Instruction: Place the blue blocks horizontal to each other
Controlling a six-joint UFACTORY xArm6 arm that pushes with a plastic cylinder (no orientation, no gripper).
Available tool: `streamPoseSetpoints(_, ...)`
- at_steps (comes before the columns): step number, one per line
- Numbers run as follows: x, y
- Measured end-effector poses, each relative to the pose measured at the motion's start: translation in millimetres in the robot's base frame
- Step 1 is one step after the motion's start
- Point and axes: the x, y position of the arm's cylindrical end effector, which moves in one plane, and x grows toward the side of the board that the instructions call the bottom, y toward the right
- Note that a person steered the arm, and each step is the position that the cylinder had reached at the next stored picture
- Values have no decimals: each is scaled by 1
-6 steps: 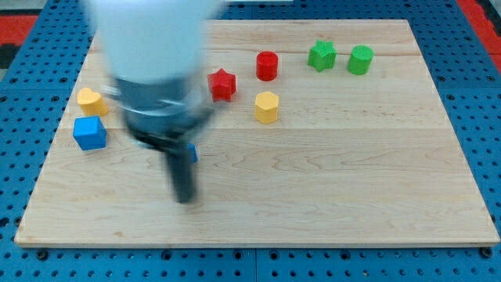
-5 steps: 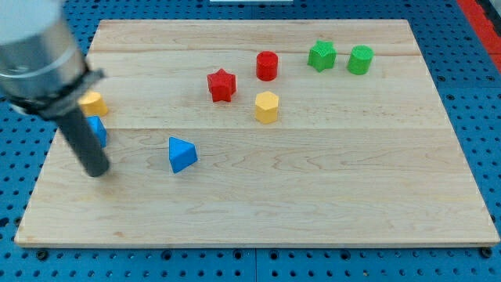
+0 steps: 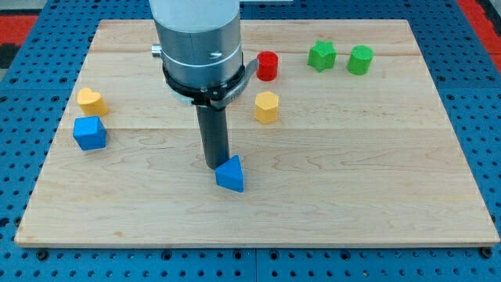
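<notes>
A blue cube (image 3: 89,133) sits near the board's left edge. A blue triangular block (image 3: 230,173) lies left of the board's middle, lower in the view than the cube. My tip (image 3: 214,164) rests just above and left of the blue triangular block, touching or nearly touching it. The rod and arm body rise toward the view's top and hide the red star block.
A yellow heart block (image 3: 91,101) sits just above the blue cube. A yellow hexagonal block (image 3: 266,106) and a red cylinder (image 3: 268,66) stand right of the arm. A green star-like block (image 3: 321,56) and a green cylinder (image 3: 360,59) are at the top right.
The arm swung left to the cube, then back right. The blue triangular block has shifted right and down. The cube has not moved.
</notes>
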Motion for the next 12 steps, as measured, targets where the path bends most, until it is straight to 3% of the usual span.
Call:
streamPoseSetpoints(3,23,16)
streamPoseSetpoints(4,12,25)
streamPoseSetpoints(5,-43,-41)
streamPoseSetpoints(6,-60,-154)
streamPoseSetpoints(7,-86,-142)
streamPoseSetpoints(8,-86,-224)
streamPoseSetpoints(9,-40,-223)
streamPoseSetpoints(10,-4,-163)
streamPoseSetpoints(12,-11,-155)
